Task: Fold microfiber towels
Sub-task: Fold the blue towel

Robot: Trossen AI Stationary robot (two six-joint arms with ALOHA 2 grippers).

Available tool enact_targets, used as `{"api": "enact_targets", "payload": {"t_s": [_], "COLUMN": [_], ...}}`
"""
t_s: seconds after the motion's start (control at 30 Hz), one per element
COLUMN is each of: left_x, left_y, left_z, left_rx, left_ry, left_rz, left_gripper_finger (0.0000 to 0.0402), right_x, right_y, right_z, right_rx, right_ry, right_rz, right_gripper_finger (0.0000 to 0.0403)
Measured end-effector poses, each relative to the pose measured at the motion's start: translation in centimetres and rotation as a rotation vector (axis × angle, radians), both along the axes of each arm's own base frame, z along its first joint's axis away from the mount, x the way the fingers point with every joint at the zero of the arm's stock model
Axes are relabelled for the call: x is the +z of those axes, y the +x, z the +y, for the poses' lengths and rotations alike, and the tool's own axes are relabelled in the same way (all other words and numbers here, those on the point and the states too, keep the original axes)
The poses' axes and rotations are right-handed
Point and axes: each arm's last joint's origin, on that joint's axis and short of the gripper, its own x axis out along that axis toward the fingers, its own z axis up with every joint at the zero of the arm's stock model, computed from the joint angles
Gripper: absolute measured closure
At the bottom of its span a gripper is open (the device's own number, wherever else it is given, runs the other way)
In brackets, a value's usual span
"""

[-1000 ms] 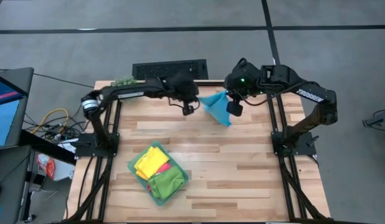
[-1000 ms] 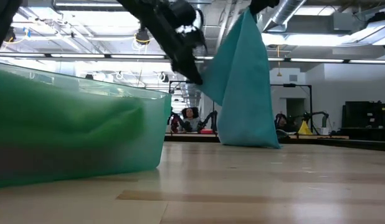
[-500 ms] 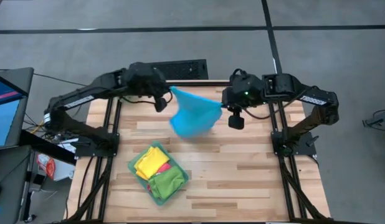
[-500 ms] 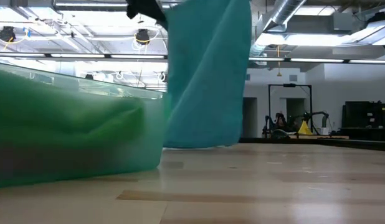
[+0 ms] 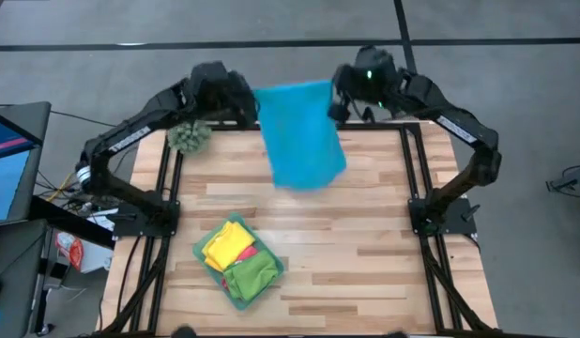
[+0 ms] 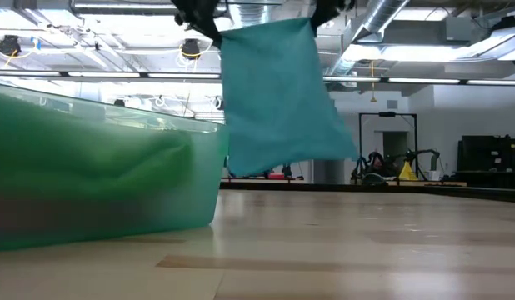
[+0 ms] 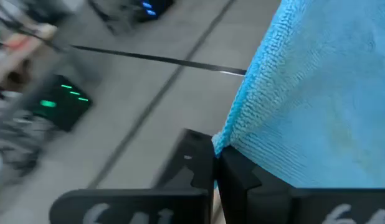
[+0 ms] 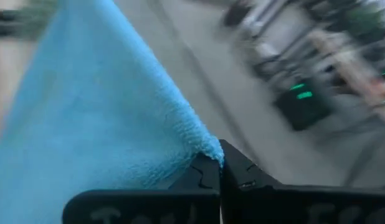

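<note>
The left gripper (image 7: 216, 163) has its jaws pressed together on one upper corner of the blue towel (image 5: 299, 131), the cloth spreading away from the pinch in the left wrist view. The right gripper (image 8: 218, 167) likewise pinches the opposite upper corner, its jaws closed on the tip of the fabric. Between the two pinched corners the towel's top edge runs stretched and nearly level, and below them the cloth hangs as a flat sheet in the air; in the low view its lower edge slants, one bottom corner hanging lower than the other, and all of it is clear of the wooden table (image 5: 384, 244). In the high view both grippers sit over the table's far edge, the left one at the towel's left corner and the right one at its right corner. Just beyond the left gripper, toward that arm's side, a spiky green plant ball (image 5: 189, 137) rests on the far corner of the table. Well below and nearer the front, apart from either gripper, a pale green tray (image 5: 200, 252) holds the yellow towel (image 5: 226, 246), the green towel (image 5: 252, 276) and a strip of the pink towel (image 5: 250, 252) between them.
</note>
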Motion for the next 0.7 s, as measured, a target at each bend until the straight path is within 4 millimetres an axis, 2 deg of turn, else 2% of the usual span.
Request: {"api": "enact_targets", "payload": {"t_s": [0.1,0.2,0.3,0.4,0.53,0.7], "left_x": [1.7,3.3,4.4,4.2,2.7,-2.6], "left_y": [0.5,1.0,1.6,2.2,2.8,3.3], "left_z": [2.6,5.0,7.0,8.2,9.2,10.2], "left_rx": [0.043,0.083,0.111,0.128,0.118,0.086], "left_ry": [0.107,0.213,0.259,0.259,0.191,-0.011], "left_rz": [0.025,0.069,0.097,0.133,0.162,0.242], "left_gripper_finger": [0.0401,0.0401,0.0401,0.0401,0.0401,0.0401], "right_x": [0.7,0.9,0.5,-0.4,-2.7,-6.4], "right_y": [0.1,-0.3,0.1,0.3,1.7,3.6], "right_z": [-3.1,-5.8,-7.3,-8.5,-9.7,-10.7], "right_rx": [-0.059,-0.125,-0.155,-0.177,-0.182,-0.158], "right_ry": [-0.136,-0.195,-0.220,-0.208,-0.144,0.017], "right_rz": [-0.057,-0.100,-0.121,-0.093,-0.039,0.024], "right_gripper_finger": [0.0397,0.0397,0.0397,0.0397,0.0399,0.0400]}}
